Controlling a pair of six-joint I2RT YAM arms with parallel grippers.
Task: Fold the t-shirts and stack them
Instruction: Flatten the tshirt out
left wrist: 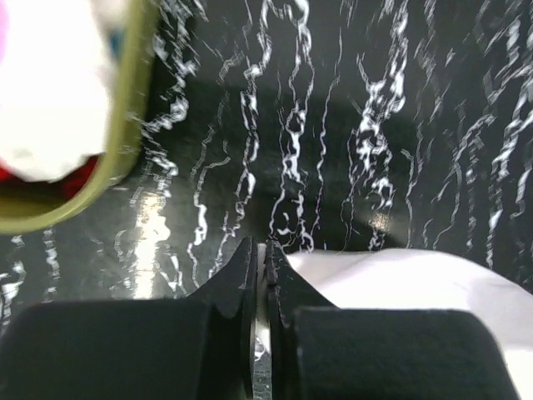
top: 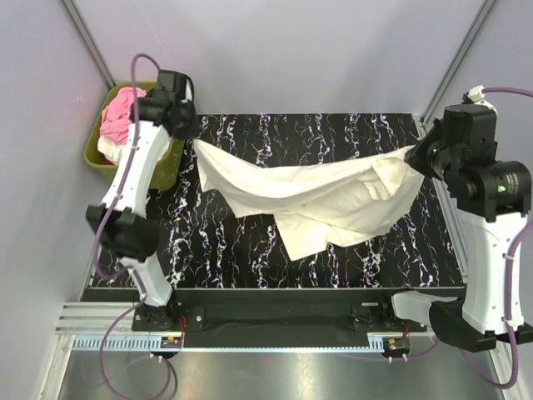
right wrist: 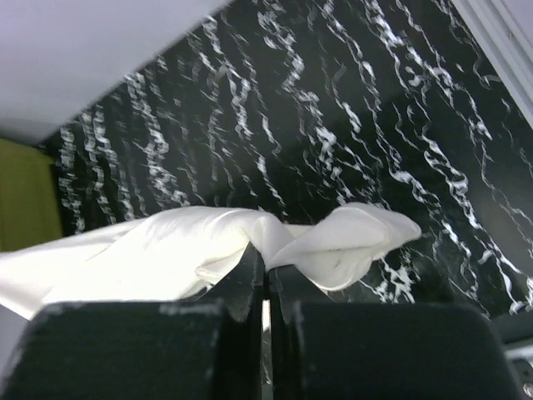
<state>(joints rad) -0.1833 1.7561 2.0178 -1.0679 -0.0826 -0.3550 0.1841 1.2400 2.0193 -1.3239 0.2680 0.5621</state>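
Observation:
A cream t-shirt (top: 316, 196) hangs stretched across the black marbled table (top: 250, 250), sagging in the middle with its lower edge trailing toward the front. My left gripper (top: 193, 142) is shut on its left corner. In the left wrist view the jaws (left wrist: 261, 250) pinch a thin fold of the cloth, and the rest of the t-shirt (left wrist: 416, 279) spreads off to the right. My right gripper (top: 414, 152) is shut on the right corner. In the right wrist view the cream t-shirt (right wrist: 166, 250) bunches around my right gripper (right wrist: 266, 267). A pink t-shirt (top: 119, 112) and a white one (left wrist: 50, 92) lie in the basket.
An olive-green basket (top: 96, 158) stands off the table's back left corner, right beside my left arm; its rim (left wrist: 125, 142) shows in the left wrist view. Pale walls close in the back and both sides. A metal rail (top: 266, 342) runs along the front by the arm bases.

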